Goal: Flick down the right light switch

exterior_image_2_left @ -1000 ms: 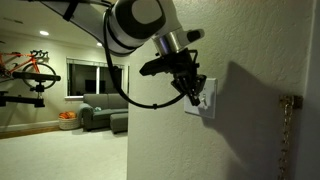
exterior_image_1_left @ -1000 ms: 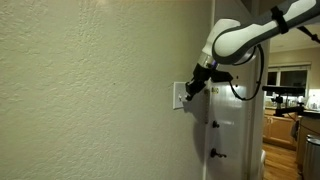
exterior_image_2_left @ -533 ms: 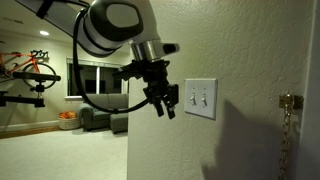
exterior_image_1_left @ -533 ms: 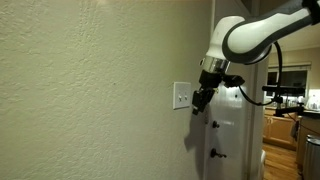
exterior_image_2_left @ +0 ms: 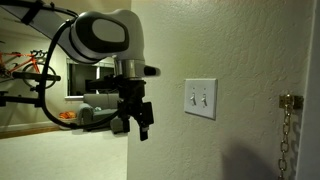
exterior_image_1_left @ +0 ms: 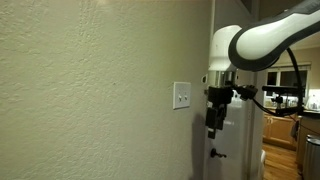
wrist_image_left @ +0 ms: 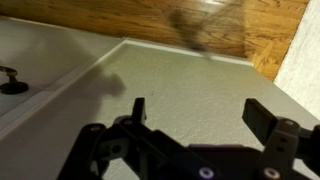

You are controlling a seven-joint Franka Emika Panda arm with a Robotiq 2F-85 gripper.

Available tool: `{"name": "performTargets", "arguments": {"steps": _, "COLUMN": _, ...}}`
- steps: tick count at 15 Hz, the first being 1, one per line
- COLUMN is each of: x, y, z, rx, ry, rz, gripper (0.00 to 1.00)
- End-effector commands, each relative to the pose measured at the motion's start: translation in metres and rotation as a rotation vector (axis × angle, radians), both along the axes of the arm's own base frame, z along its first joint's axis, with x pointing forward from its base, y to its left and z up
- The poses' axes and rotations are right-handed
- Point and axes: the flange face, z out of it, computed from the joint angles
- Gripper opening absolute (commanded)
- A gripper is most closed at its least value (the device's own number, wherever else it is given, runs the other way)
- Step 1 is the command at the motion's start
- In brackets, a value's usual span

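A small white wall plate [exterior_image_1_left: 181, 95] with two tiny toggles sits on the textured wall in both exterior views. The right light switch [exterior_image_2_left: 205, 98] is the right-hand toggle on that plate [exterior_image_2_left: 200, 99]; whether it points up or down is too small to tell. My gripper [exterior_image_2_left: 141, 128] hangs clear of the wall, off to the side of the plate and a little below it, touching nothing. In an exterior view the gripper [exterior_image_1_left: 212, 128] points downward. The wrist view shows the gripper [wrist_image_left: 200, 115] open with only bare wall between its dark fingers [wrist_image_left: 268, 118]; the plate is out of that view.
A white door with a dark handle [exterior_image_1_left: 215, 153] stands just past the wall's corner, with a kitchen behind it. A door chain [exterior_image_2_left: 285, 130] hangs beyond the plate. The wrist view shows a dark latch [wrist_image_left: 10, 80] and wood flooring [wrist_image_left: 150, 25].
The gripper was shut with its tips at the wall plate. It has since pulled away from the wall, swung down and sideways, and opened wide.
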Motion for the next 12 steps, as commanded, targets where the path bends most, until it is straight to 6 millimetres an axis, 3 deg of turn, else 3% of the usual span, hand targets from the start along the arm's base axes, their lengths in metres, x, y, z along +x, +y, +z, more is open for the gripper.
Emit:
{"name": "performTargets", "arguments": {"steps": 1, "x": -0.023, "y": 0.011, "z": -0.006, "rx": 0.014, "ry": 0.063, "rz": 0.017, "gripper": 1.0}}
{"name": "performTargets", "arguments": {"steps": 3, "x": -0.026, "y": 0.013, "z": -0.01, "rx": 0.007, "ry": 0.081, "rz": 0.017, "gripper": 1.0}}
{"name": "performTargets", "arguments": {"steps": 4, "x": -0.008, "y": 0.01, "z": -0.013, "rx": -0.001, "ry": 0.066, "rz": 0.016, "gripper": 1.0}}
{"name": "performTargets", "arguments": {"steps": 12, "x": -0.006, "y": 0.011, "z": -0.016, "rx": -0.001, "ry": 0.072, "rz": 0.017, "gripper": 1.0}}
